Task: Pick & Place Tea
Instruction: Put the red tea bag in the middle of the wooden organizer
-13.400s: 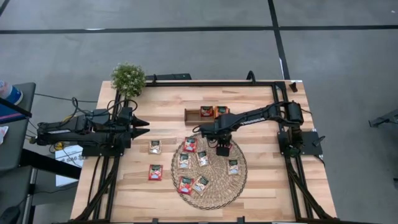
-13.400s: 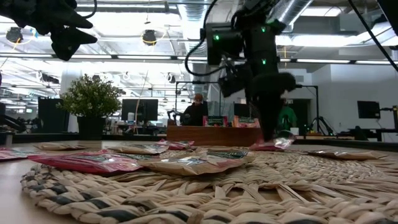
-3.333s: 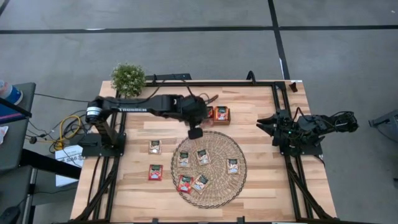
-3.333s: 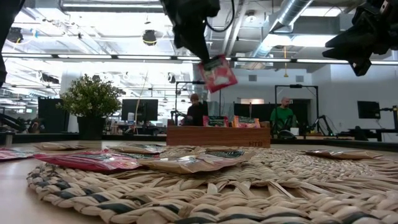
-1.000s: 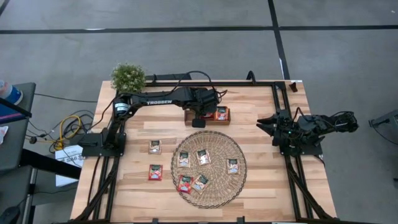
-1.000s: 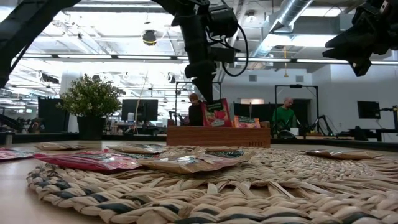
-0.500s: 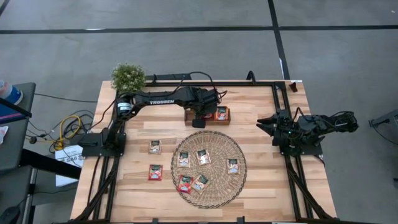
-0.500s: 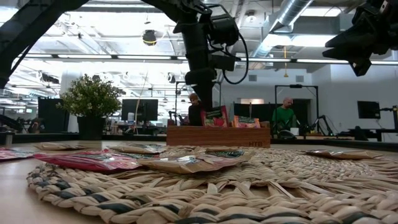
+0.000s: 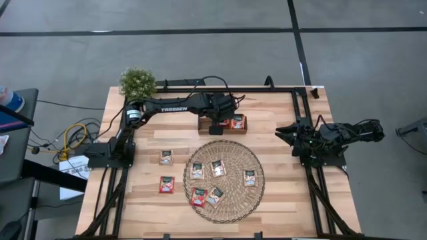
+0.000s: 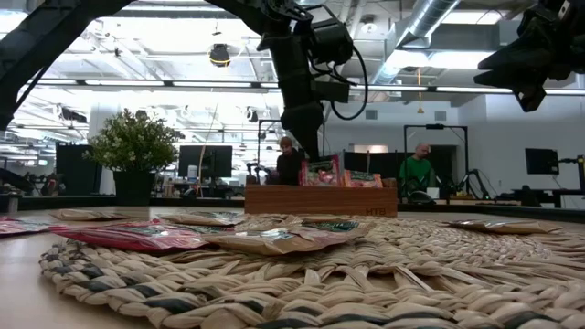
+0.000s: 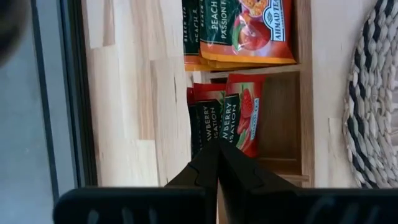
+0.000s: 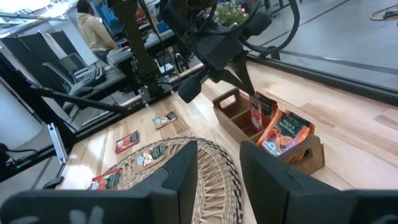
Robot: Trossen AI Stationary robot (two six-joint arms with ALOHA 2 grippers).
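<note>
In the wooden tray (image 9: 223, 123), the left gripper (image 11: 217, 148) stays clamped on a red sachet (image 11: 244, 121) in the middle compartment; orange sachets (image 11: 247, 30) fill the next; right gripper (image 12: 217, 167), parted, waits well apart.

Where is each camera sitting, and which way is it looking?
High view: above the table, looking straight down; both dark arms show, the left gripper over the small brown wooden tray.
Low view: at table height, looking level across the round woven wicker mat into the room; the left gripper comes down from above.
Left wrist view: on the left arm, looking past its shut gripper at a red tea sachet.
Right wrist view: on the waiting right arm, looking past its gripper across the table.
All four share the tray.
</note>
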